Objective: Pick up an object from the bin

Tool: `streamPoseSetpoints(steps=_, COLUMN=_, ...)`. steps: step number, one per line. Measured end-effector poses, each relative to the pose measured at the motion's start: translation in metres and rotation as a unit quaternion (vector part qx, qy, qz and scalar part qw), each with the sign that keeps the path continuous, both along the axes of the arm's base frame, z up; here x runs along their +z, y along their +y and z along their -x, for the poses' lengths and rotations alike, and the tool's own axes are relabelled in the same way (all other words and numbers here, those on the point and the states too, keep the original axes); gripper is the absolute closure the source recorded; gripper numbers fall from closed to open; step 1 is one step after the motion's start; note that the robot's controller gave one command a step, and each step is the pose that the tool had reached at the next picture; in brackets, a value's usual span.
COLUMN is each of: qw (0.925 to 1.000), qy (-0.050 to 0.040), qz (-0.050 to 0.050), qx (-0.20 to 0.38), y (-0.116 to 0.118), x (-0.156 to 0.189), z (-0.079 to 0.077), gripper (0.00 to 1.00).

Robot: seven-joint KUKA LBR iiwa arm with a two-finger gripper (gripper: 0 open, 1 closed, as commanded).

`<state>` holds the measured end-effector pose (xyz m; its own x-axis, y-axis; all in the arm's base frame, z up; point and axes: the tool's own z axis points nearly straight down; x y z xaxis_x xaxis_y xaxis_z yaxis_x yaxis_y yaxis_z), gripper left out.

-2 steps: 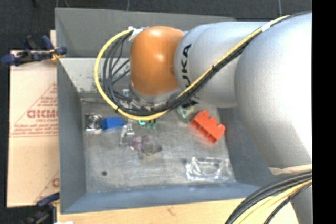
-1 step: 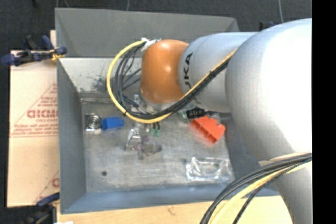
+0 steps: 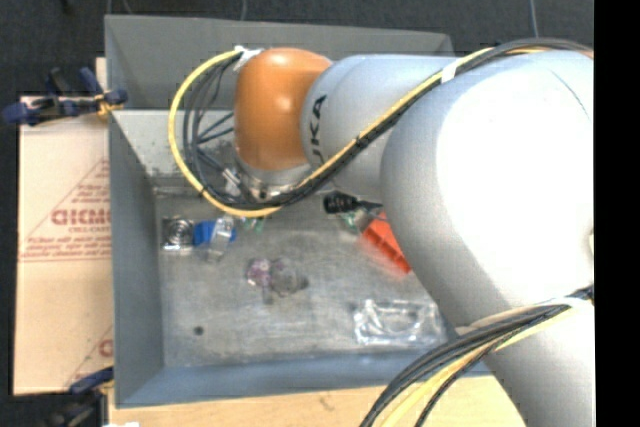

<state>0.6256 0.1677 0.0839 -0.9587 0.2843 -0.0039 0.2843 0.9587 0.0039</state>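
Gripper (image 3: 252, 197) mostly buried under the smooth orange wrist cover (image 3: 275, 110) and looped cables; apart or together, impossible to judge. Nearest it, on the left of the bin (image 3: 135, 245) floor: 1 crinkly blue-and-silver foil packet (image 3: 200, 235). Mid-floor, 1 clear purplish lump (image 3: 272, 277), shape unclear. Front right, 1 crumpled clear wrapper (image 3: 395, 320). Orange flat piece (image 3: 385, 247) cut off by the arm.

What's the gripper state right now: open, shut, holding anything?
Gripper: cannot be told from this angle; it sits beneath the orange wrist cover, beside the blue-and-silver packet at the bin left.
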Motion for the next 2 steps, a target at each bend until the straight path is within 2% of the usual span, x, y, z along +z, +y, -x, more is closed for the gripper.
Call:
streamPoseSetpoints(steps=1, qw=1.0, qy=0.0008, qz=0.0, qx=-0.001, y=-0.001, x=0.0, z=0.001, gripper=1.0)
streamPoseSetpoints(steps=2, qw=1.0, qy=-0.0025, qz=-0.001, qx=0.001, y=0.01, x=0.12, z=0.023, gripper=1.0)
